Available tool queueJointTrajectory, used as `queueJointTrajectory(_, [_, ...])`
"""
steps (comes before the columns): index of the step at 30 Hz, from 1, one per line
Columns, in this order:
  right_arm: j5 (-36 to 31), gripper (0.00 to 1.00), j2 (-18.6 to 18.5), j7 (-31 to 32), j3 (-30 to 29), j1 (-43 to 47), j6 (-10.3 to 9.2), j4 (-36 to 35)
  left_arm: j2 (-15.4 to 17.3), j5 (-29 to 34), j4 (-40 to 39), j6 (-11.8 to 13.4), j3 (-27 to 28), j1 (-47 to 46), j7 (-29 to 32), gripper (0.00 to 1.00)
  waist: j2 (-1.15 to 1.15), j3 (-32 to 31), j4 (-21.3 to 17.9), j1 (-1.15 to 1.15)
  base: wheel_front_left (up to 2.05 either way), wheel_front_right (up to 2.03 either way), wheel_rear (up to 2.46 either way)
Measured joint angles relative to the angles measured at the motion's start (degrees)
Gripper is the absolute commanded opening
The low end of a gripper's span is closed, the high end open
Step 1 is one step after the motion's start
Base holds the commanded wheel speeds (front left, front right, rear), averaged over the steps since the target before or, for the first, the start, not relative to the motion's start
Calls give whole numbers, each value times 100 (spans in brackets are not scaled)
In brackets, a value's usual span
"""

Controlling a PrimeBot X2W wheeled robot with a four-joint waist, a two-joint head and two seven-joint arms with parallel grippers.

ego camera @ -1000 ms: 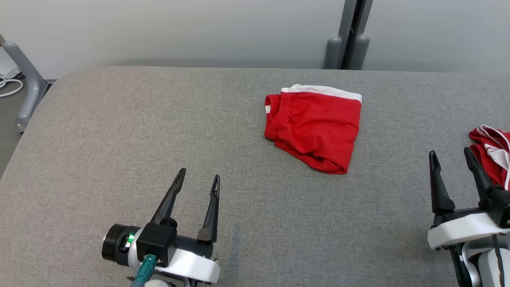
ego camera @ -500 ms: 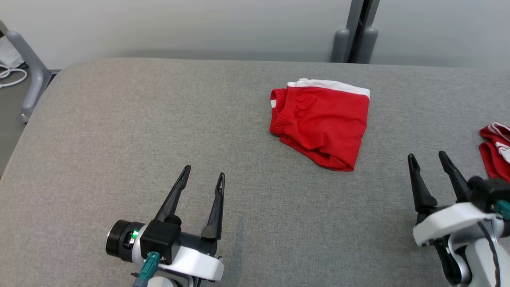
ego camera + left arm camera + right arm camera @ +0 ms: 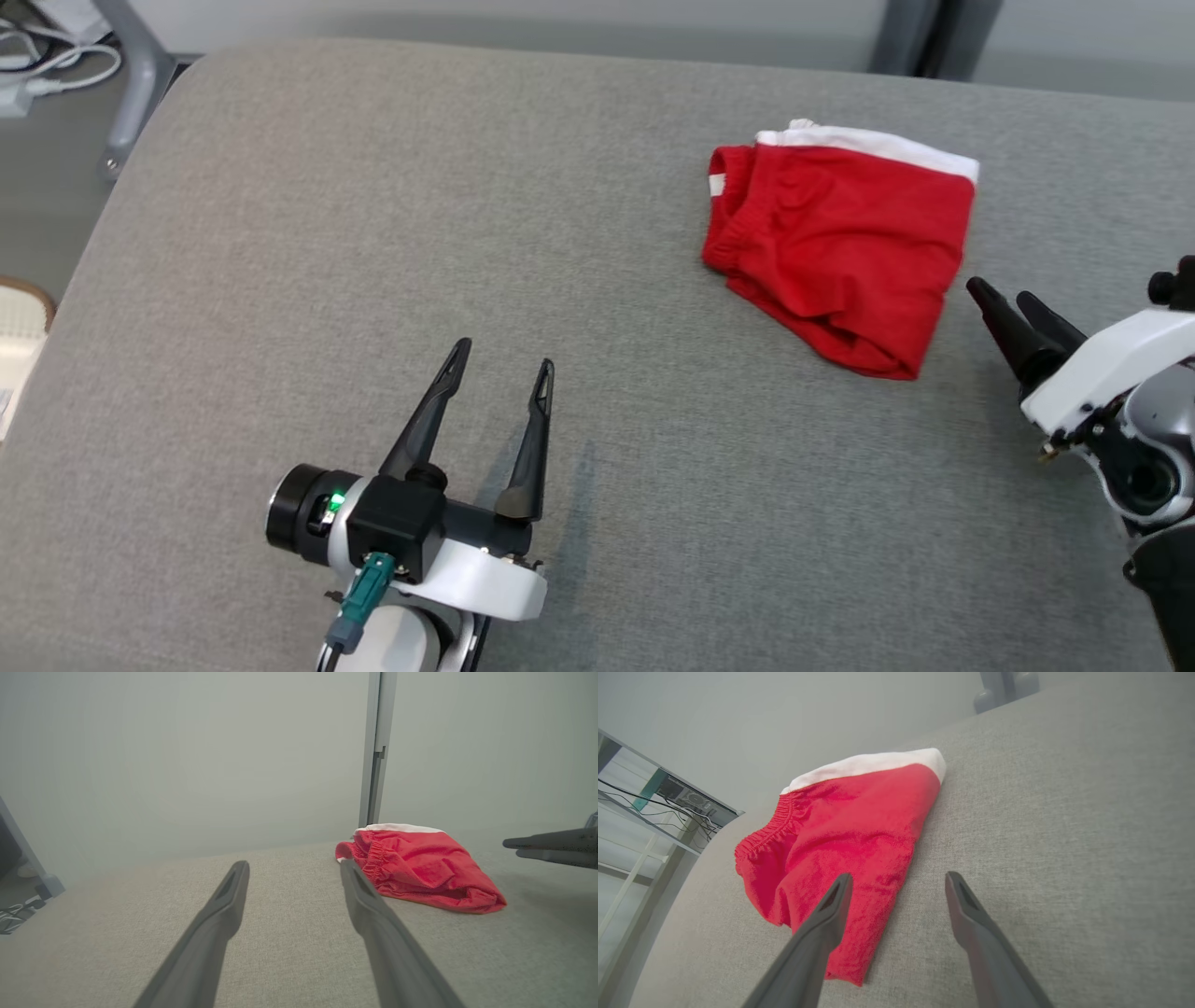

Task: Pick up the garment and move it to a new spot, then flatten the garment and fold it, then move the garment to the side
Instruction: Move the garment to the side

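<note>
Since a second ago my head camera has tipped down and swung left, so the whole picture has slid; the garment [image 3: 840, 247] looks unshifted on the grey table [image 3: 280, 233]; what has truly moved is the right gripper [image 3: 997, 291], which pointed straight up the view and has now turned its fingers up and to the left, toward the garment's near right edge; its tips are close to that edge but apart from the cloth; the left gripper [image 3: 505, 355] keeps its pose, low and left of centre, well apart from the garment.

Both pairs of jaws stand spread wide and I have nothing in either; from the left wrist I look between my own two fingers at bare grey fabric, with the right gripper's tips coming in from that view's right edge, above the table and short of the garment; from the right wrist one finger overlaps the red cloth in the picture while the other lies over bare table; the head view shows a gap there.

The garment is a pair of red shorts, folded into a rough rectangle, lying on the far right part of the table; a white band [image 3: 868, 145] runs along its far edge; the gathered waistband [image 3: 724, 215] faces left; the near corner bunches into a thick fold; cables [image 3: 56, 65] lie on the floor past the table's far left corner.
</note>
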Motion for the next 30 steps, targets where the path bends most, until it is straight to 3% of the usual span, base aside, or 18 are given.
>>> queueJointTrajectory(2, [635,100,68,494,-242,-216,0,305,1,-78,-22,43,-157,-77,-1,100,0,122,162,0,0,0,0])
queueJointTrajectory(6, [828,100,27,905,-446,-489,-1,777,-2,-122,-45,175,-300,-147,0,100,0,241,391,0,0,0,0])
queueJointTrajectory(19, [1098,100,291,1266,-717,-1114,0,1528,3,-281,-82,287,-197,-179,0,100,0,374,811,0,0,0,0])
queueJointTrajectory(20, [1103,93,322,1263,-756,-1210,0,1666,0,-281,-96,285,-214,-179,0,100,0,382,836,0,0,0,0])
queueJointTrajectory(21, [1103,93,322,1263,-756,-1210,0,1666,0,-281,-96,285,-214,-179,0,100,0,382,836,0,0,0,0])
queueJointTrajectory(23, [1073,62,324,1234,-781,-1295,0,1763,2,-280,-98,277,-254,-188,0,100,0,394,869,0,0,0,0])
queueJointTrajectory(25, [1072,66,335,1225,-827,-1355,0,1844,0,-280,-98,267,-308,-217,0,100,0,407,913,0,0,0,0])
queueJointTrajectory(26, [1072,51,331,1224,-832,-1382,1,1862,0,-280,-97,266,-328,-240,0,100,0,412,936,0,0,0,0])
queueJointTrajectory(28, [1068,4,326,1207,-815,-1401,1,1875,0,-278,-103,267,-341,-272,0,100,0,418,978,0,0,0,0])
queueJointTrajectory(30, [1027,0,297,1172,-771,-1401,2,1885,2,-270,-105,275,-338,-274,0,100,0,417,1004,0,0,0,0])
